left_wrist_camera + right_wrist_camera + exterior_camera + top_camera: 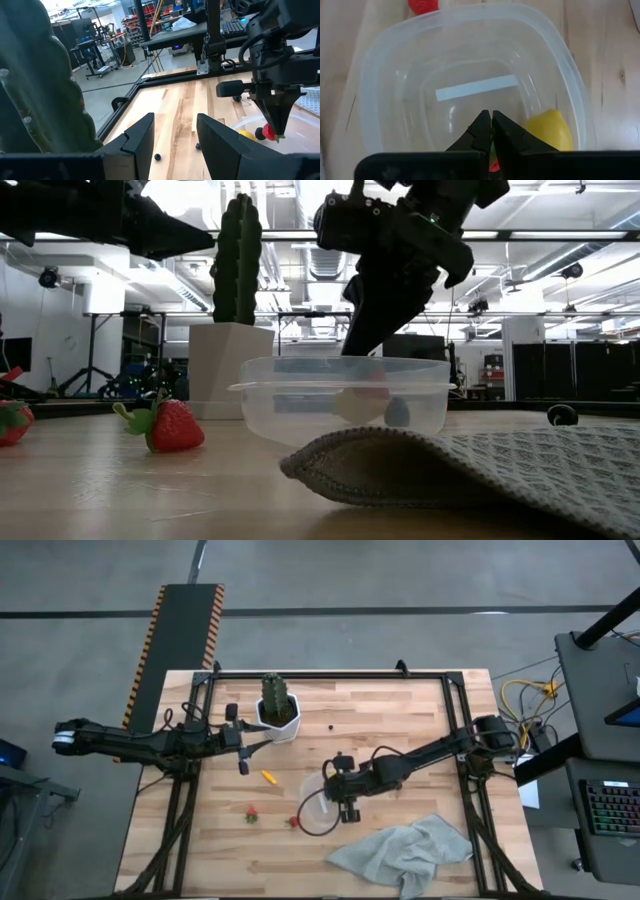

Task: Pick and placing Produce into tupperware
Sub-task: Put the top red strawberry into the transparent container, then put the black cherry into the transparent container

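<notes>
The clear tupperware (312,812) stands near the table's middle, with a white mark (475,87) on its floor. A yellow lemon (549,131) and a dark berry (397,412) lie inside it. My right gripper (346,808) points down into it, shut on a red strawberry (270,131). Two more strawberries (252,812) (294,821) and a small yellow piece (268,777) lie on the table to its left. A dark berry (330,726) lies farther back. My left gripper (175,135) hovers open beside the cactus pot (278,718). My right gripper pinches the strawberry (493,163) between its two fingertips (481,131), coming from above and pointing down. The fruit sits at the fingers' free ends, inside the tupperware's walls next to the lemon. In the low view it shows above the floor (375,385).
A green cactus (237,260) in a white hexagonal pot stands at the far middle of the table. A grey-green cloth (405,850) lies crumpled at the near right, close to the tupperware. Dark frame rails run along the table's left and right edges.
</notes>
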Tool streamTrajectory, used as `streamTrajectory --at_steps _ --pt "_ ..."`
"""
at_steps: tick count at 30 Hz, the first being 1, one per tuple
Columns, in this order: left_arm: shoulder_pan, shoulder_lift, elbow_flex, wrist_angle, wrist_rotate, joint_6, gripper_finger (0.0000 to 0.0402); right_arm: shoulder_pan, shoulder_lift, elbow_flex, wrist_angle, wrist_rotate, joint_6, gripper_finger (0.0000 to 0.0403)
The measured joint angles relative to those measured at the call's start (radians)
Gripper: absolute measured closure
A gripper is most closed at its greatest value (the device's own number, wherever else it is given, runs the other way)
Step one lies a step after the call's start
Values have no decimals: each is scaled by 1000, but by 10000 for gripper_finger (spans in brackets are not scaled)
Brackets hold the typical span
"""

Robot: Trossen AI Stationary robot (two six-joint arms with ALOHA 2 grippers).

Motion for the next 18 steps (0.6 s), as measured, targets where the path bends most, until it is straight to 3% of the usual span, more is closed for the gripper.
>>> streamTrajectory --at_steps 6,18 --pt "0 0 0 0 0 2 267 -3 0 -4 2 -11 -10 390" --pt "0 0 0 0 0 5 267 -19 -5 -8 -5 1 -20 329"
